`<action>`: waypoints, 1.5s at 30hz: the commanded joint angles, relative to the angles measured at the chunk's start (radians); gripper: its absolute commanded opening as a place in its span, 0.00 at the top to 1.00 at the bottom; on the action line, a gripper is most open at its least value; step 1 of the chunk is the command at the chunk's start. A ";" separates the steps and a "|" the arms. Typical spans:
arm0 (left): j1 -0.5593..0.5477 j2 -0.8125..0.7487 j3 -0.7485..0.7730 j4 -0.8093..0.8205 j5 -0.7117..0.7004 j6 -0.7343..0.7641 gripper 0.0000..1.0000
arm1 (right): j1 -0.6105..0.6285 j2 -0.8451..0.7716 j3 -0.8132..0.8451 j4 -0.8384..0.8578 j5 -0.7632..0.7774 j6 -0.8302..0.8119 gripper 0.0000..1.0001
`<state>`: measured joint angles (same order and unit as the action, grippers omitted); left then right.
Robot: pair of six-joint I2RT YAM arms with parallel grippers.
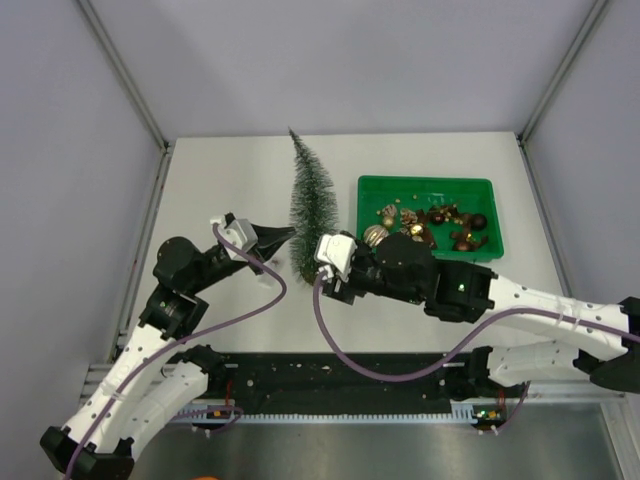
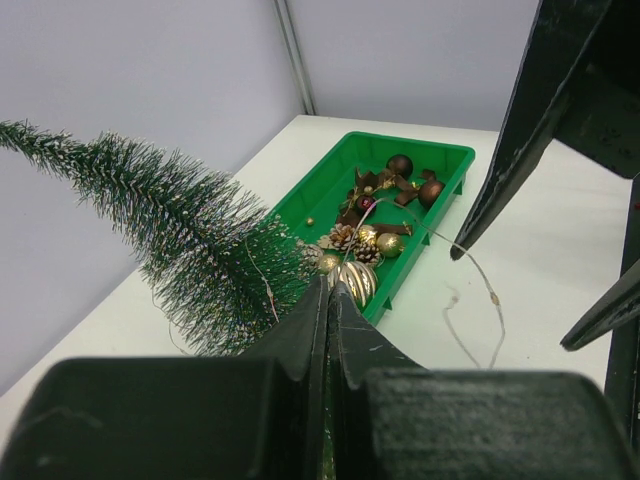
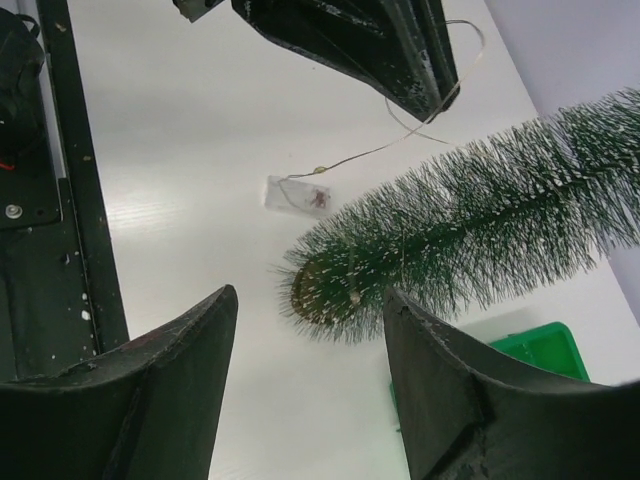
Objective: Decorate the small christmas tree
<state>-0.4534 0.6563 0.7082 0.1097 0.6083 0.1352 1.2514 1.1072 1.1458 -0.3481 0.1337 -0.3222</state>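
Left fingers [image 2: 300, 335] are pinching shut on the light-string wire [image 2: 493, 296]; right fingers [image 3: 440, 380] are hanging open, holding nothing, high beside the small christmas tree [image 1: 308, 200].

The tree is sitting on the table [image 1: 220, 180] between the two arms, just left of the green tray [image 1: 425, 181] of ornaments [image 1: 430, 225], standing upright. The wire is threading through the lower bristles and trailing to a small clear box [image 3: 298, 195] beside the base. Winding the lights looks like the step in hand. Doing it well likely means the right fingers taking the wire over from the left and carrying it around with a little slack, not dragging the box.
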 commanded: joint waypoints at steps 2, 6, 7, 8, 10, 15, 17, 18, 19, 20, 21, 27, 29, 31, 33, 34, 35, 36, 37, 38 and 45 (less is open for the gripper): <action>0.005 -0.014 0.008 0.035 0.002 -0.013 1.00 | -0.021 0.046 0.048 0.067 -0.052 -0.061 0.42; 0.007 -0.015 0.007 0.035 0.004 -0.014 1.00 | -0.024 0.071 0.045 0.093 -0.026 -0.092 0.47; 0.009 -0.014 0.007 0.033 0.004 -0.014 1.00 | -0.026 0.074 0.045 0.100 -0.019 -0.100 0.49; 0.010 -0.017 0.007 0.035 0.004 -0.017 1.00 | -0.026 0.074 0.043 0.107 -0.008 -0.107 0.51; 0.009 -0.017 0.007 0.033 0.002 -0.017 1.00 | -0.026 0.068 0.037 0.127 0.018 -0.121 0.56; 0.010 -0.020 0.004 0.035 0.002 -0.016 1.00 | -0.024 0.049 0.012 0.150 0.049 -0.152 0.63; 0.012 -0.021 0.002 0.036 0.001 -0.020 1.00 | -0.024 0.049 0.006 0.150 0.056 -0.164 0.64; 0.012 -0.021 0.004 0.038 0.002 -0.022 1.00 | -0.026 0.052 0.005 0.152 0.064 -0.169 0.64; 0.012 -0.021 0.004 0.038 0.002 -0.022 1.00 | -0.026 0.052 -0.001 0.153 0.072 -0.176 0.65; 0.015 -0.023 0.005 0.036 0.002 -0.023 1.00 | -0.026 0.054 -0.003 0.155 0.076 -0.184 0.65; 0.015 -0.021 0.005 0.035 0.001 -0.023 1.00 | -0.027 0.057 -0.006 0.155 0.084 -0.193 0.65; 0.016 -0.024 0.007 0.031 0.007 -0.026 1.00 | -0.032 0.075 -0.009 0.152 0.115 -0.244 0.62; 0.016 -0.024 0.007 0.031 0.007 -0.025 1.00 | -0.033 0.089 -0.001 0.143 0.116 -0.253 0.60; 0.016 -0.024 0.008 0.028 0.008 -0.026 1.00 | -0.033 0.100 0.003 0.141 0.115 -0.262 0.58; 0.018 -0.024 0.008 0.028 0.007 -0.025 1.00 | -0.033 0.108 0.005 0.153 0.116 -0.275 0.56; 0.018 -0.024 0.008 0.028 0.008 -0.026 1.00 | -0.032 0.111 0.006 0.161 0.121 -0.279 0.54; 0.018 -0.023 0.010 0.028 0.008 -0.025 1.00 | -0.032 0.120 0.006 0.164 0.124 -0.284 0.53; 0.018 -0.024 0.010 0.030 0.007 -0.025 1.00 | -0.033 0.123 0.011 0.166 0.126 -0.288 0.52; 0.019 -0.024 0.008 0.030 0.008 -0.026 1.00 | -0.033 0.129 0.012 0.167 0.127 -0.291 0.51; 0.021 -0.024 0.008 0.033 0.007 -0.031 1.00 | -0.033 0.134 0.017 0.166 0.129 -0.294 0.50; 0.022 -0.029 0.001 0.031 0.007 -0.037 1.00 | -0.033 0.132 0.025 0.182 0.136 -0.313 0.52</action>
<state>-0.4377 0.6430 0.7082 0.1093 0.6090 0.1173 1.2274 1.2476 1.1320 -0.2226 0.2626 -0.6201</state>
